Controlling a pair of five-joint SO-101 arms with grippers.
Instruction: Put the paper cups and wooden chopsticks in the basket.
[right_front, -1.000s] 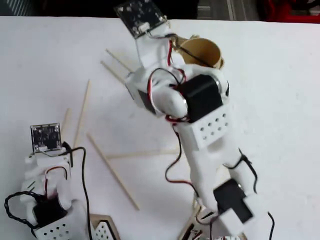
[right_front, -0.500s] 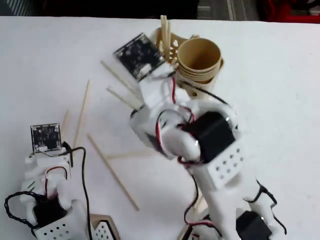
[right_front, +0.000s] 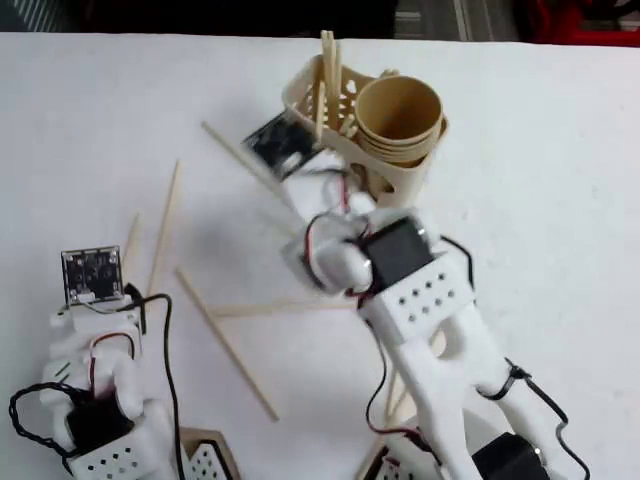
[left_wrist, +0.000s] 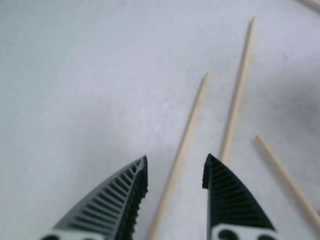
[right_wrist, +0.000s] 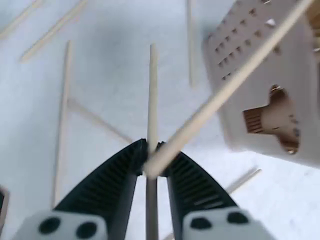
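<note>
A cream basket (right_front: 405, 178) stands at the back of the table with stacked paper cups (right_front: 400, 108) and upright chopsticks (right_front: 327, 70) in it. My right arm (right_front: 400, 262) sits just in front of the basket. The right gripper (right_wrist: 152, 151) is shut on a chopstick (right_wrist: 225, 80) that runs straight ahead between its jaws. My left arm (right_front: 95, 340) is at the near left. Its gripper (left_wrist: 175, 167) is open above a loose chopstick (left_wrist: 186, 135) on the table.
Several loose chopsticks lie on the white table: one long stick (right_front: 240, 155) left of the basket, one (right_front: 165, 225) near the left arm, one diagonal (right_front: 225, 340) and one flat (right_front: 285, 307) in the middle. Open table spreads to the far left and right.
The right arm has drawn back from over the basket toward the table's near side, uncovering the basket, cups and upright chopsticks. The left arm has kept still.
</note>
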